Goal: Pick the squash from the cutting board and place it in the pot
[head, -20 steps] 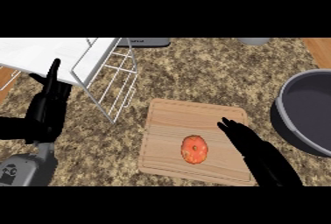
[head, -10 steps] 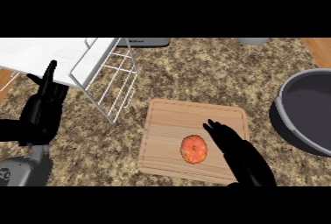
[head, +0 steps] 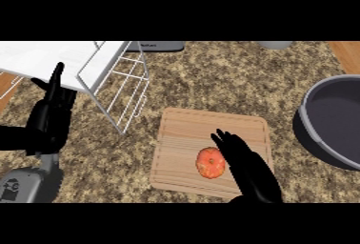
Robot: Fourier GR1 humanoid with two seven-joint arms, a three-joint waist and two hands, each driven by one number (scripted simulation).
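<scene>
Right robot hand [head: 247, 167] open beside squash [head: 210, 162] | pot [head: 336, 119] well apart

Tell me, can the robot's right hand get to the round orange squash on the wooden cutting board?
Probably yes: the right hand is open right beside the round orange squash on the wooden cutting board, with nothing between them.
</scene>
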